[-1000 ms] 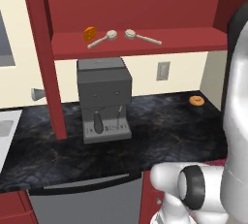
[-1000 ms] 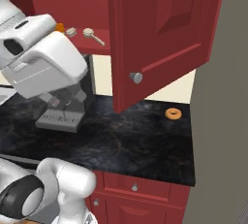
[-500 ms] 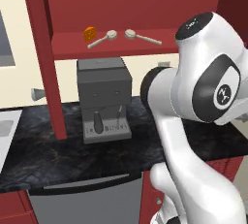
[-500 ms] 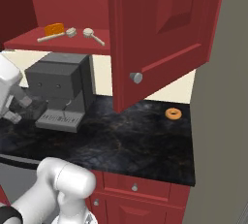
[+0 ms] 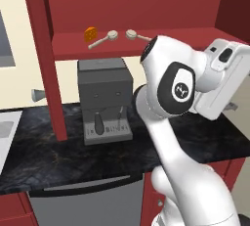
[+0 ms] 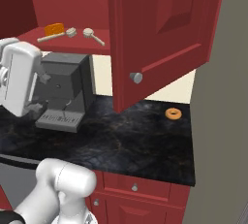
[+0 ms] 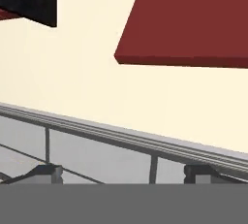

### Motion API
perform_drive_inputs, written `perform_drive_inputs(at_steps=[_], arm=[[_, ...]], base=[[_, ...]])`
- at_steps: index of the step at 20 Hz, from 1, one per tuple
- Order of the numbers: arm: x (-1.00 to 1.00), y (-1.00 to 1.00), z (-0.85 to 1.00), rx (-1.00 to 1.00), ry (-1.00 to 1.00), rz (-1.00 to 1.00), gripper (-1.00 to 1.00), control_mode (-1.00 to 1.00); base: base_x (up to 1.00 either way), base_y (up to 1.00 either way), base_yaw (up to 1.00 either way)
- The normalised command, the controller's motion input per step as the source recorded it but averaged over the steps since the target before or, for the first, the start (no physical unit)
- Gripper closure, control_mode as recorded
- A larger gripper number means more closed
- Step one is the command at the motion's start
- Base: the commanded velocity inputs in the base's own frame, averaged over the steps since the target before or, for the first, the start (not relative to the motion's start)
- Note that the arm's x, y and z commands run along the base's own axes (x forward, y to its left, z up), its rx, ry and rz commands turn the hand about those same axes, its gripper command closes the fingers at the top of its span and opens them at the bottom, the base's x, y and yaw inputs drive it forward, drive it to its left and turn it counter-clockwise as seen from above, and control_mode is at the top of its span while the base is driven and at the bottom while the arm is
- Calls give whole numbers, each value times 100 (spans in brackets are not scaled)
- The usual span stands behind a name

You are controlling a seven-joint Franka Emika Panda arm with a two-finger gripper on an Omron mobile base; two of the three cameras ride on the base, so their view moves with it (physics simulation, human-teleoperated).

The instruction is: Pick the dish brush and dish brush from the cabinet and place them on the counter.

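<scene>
Both brushes [image 5: 103, 39] [image 5: 136, 35] lie on the cabinet shelf [image 5: 146, 44], beside the orange block [image 5: 90, 33]. The tool [image 7: 127, 172], wide open and empty, should be raised to the nearer handle.

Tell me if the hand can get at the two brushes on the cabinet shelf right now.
Probably yes. The cabinet stands open and both brushes lie exposed near the shelf front. The open hand is empty but faces away and must swing round.

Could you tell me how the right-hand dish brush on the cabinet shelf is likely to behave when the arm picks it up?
The dish brush looks rigid and probably light, given its thin handle. Its round head may make it pivot if gripped at the handle's end.
</scene>
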Motion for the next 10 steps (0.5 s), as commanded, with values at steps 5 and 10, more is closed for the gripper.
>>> perform_drive_inputs(at_steps=[5,10], arm=[[74,-30,4,-12,21,4,-100,-100],[67,-44,5,-8,19,5,-100,-100]], base=[[0,0,0],[0,0,0]])
